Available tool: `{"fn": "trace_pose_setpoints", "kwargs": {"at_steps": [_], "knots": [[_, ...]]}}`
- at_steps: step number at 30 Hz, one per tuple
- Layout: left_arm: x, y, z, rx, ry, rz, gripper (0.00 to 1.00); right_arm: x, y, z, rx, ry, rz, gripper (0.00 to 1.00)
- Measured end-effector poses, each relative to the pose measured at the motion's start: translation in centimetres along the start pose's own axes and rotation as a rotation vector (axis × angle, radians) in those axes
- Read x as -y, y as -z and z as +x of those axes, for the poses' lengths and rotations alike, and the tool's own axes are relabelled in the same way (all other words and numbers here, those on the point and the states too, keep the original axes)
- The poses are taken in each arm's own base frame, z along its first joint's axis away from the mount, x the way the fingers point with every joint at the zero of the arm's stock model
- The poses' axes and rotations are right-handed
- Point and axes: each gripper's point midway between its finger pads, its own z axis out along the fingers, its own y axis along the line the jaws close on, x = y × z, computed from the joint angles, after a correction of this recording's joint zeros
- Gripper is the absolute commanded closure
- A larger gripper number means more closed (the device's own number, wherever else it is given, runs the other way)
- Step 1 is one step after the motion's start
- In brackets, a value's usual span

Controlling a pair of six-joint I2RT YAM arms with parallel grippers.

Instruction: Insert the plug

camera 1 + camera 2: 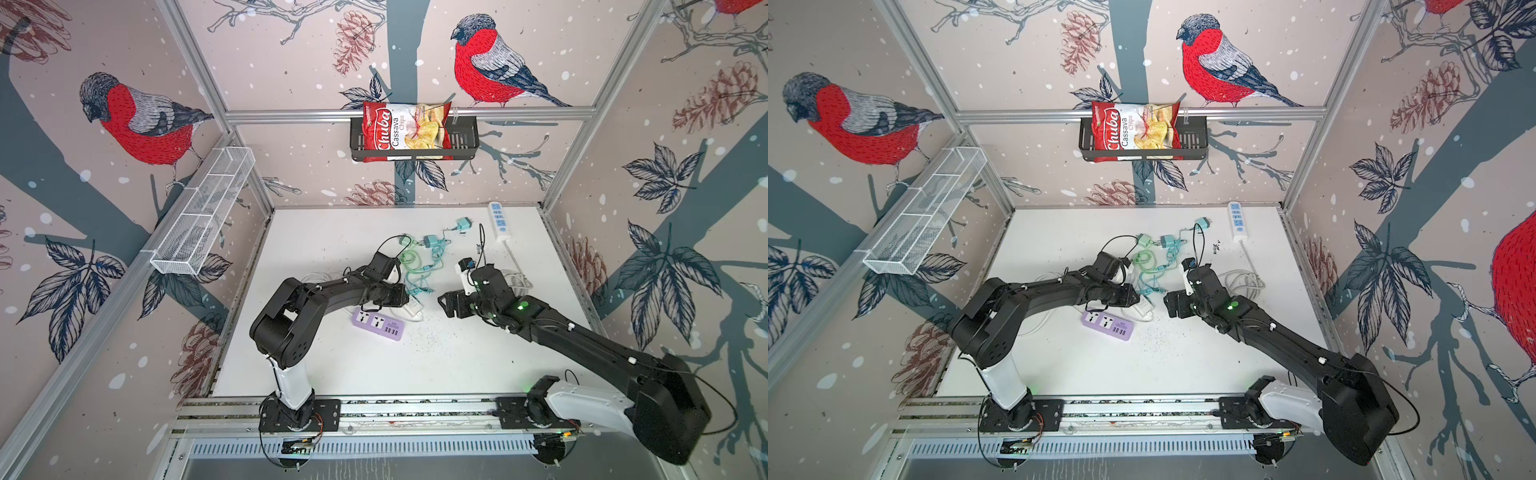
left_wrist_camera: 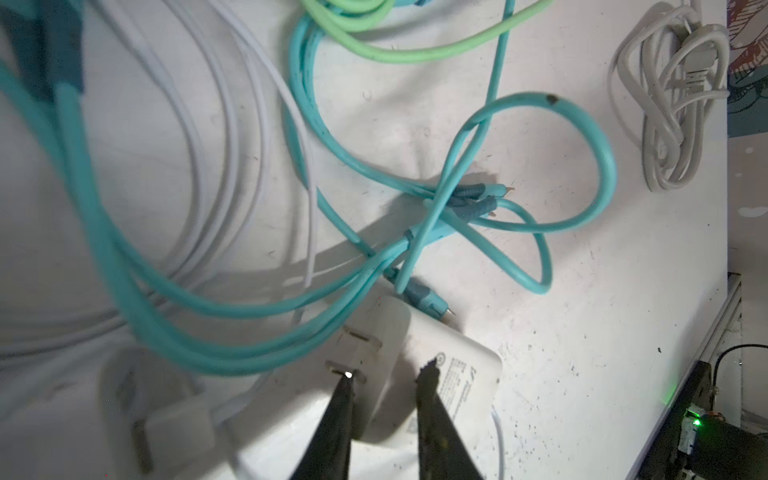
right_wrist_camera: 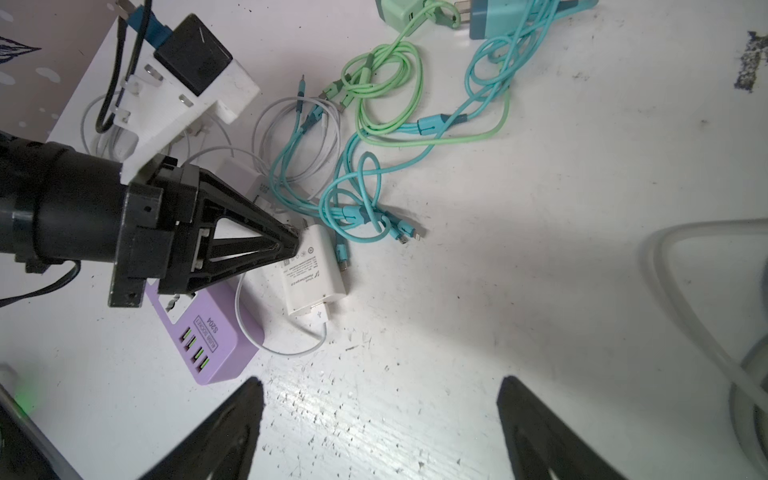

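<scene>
Bright, even light; both top views bow at the edges. Soft shadows lie on the table (image 3: 498, 270); near cables (image 2: 83, 187) blur in the left wrist view.

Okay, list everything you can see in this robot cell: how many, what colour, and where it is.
charger: 1, white, mid-table beside purple strip
purple strip: 1, purple, mid-table near left arm
white strip: 1, white, table's back right
teal adapters: 2, teal, back of table
green adapter: 1, green, beside them
cables: several, teal, green, white, tangled mid-table
cord coil: 1, off-white, by right arm
chips bag: 1, red, in black basket
black basket: 1, black, back wall
mesh basket: 1, white, left wall
table: 1, white, cell floor
left gripper: 1, black, fingers either side of charger's prong end; grip unclear
right gripper: 1, black, open over bare table
</scene>
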Motion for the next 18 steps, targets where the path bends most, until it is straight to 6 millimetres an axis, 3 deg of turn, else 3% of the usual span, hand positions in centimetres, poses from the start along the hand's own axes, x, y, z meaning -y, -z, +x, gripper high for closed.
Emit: {"fn": "trace_pose_setpoints", "kwargs": {"at_steps": [6,13,18], "knots": [[0.7,-0.1,-0.3,0.014,-0.013,0.013,1.0,0.6,-0.3,0.6,-0.015,-0.049,0.01,0.11],[1.7,-0.7,0.8,0.031,-0.004,0.045,1.0,1.2,-0.2,1.0,-0.016,-0.108,0.019,0.1],[3.7,-0.8,2.5,0.009,-0.027,0.077,1.0,2.0,-0.6,1.7,-0.029,-0.134,0.031,0.1]]}}
